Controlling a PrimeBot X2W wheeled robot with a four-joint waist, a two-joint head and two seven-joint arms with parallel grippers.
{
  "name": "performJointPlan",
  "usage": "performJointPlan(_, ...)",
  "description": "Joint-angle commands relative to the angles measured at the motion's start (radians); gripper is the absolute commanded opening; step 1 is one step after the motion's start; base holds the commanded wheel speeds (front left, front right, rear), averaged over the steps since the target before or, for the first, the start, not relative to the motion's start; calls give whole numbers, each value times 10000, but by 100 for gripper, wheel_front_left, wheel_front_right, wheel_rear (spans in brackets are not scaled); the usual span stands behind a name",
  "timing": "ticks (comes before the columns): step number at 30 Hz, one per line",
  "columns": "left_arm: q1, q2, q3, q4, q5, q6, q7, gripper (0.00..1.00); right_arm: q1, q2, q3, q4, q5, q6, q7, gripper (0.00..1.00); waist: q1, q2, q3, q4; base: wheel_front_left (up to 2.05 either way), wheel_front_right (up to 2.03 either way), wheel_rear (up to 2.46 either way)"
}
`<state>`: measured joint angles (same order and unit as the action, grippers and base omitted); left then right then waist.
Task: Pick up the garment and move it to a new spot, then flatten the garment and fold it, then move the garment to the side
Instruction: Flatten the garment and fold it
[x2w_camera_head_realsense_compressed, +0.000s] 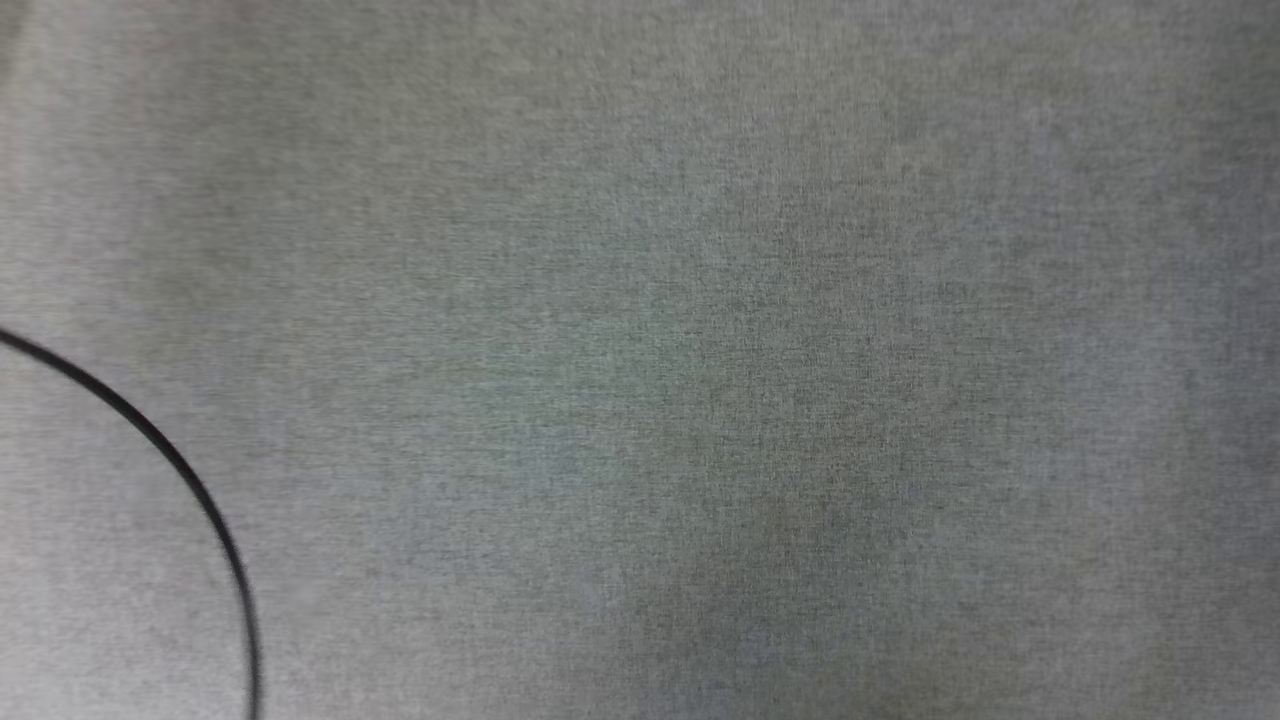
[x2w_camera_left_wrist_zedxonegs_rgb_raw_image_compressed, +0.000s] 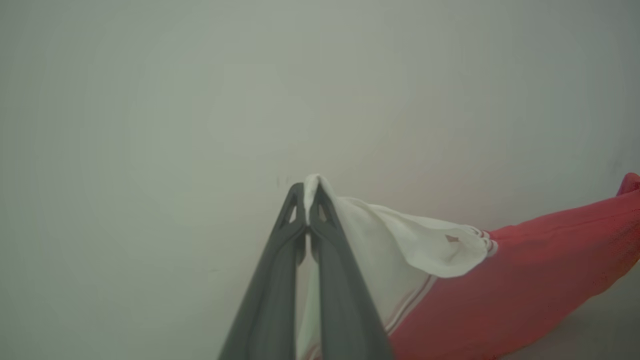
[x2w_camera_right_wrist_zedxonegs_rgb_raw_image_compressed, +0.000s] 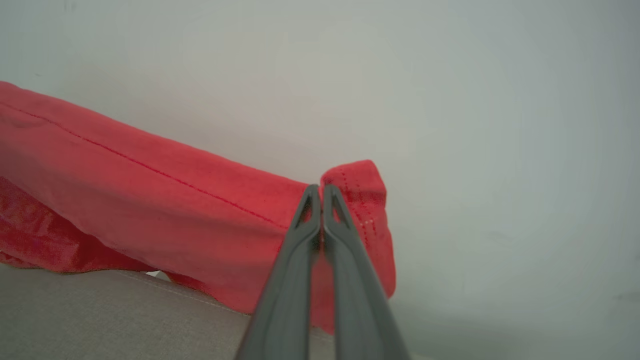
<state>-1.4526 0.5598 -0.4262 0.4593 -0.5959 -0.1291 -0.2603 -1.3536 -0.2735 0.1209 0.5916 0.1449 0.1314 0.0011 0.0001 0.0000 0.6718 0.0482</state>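
Garment (x2w_camera_left_wrist_zedxonegs_rgb_raw_image_compressed: 525, 280) held between both claws.
Your left claw (x2w_camera_left_wrist_zedxonegs_rgb_raw_image_compressed: 306, 202) pinches its white sleeve (x2w_camera_left_wrist_zedxonegs_rgb_raw_image_compressed: 400, 235); your right claw (x2w_camera_right_wrist_zedxonegs_rgb_raw_image_compressed: 321, 202) pinches a red hem corner (x2w_camera_right_wrist_zedxonegs_rgb_raw_image_compressed: 357, 190).

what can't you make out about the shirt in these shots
Left wrist view: garment runs off the right and bottom edges; left tool, shut on its white sleeve, covers part.
Right wrist view: right tool hides the red corner it pinches.
Head view: blurred; thin dark curve cut by the edge, unidentifiable.
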Motion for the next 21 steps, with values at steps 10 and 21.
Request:
performJointPlan(10, 6709, -190, -104, -2131, 8, 2, -48, 0, 4295, -182, 815, 161, 333, -11, -459, 0, -1, 0, -2078, 163, 0, 0, 0)
performJointPlan(21, 11895, 306, -502, -2839, -354, 129, 71, 0, 8501, -454, 860, -1055, 1764, -13, 19, 0, -1, 0, -4036, 261, 0, 0, 0)
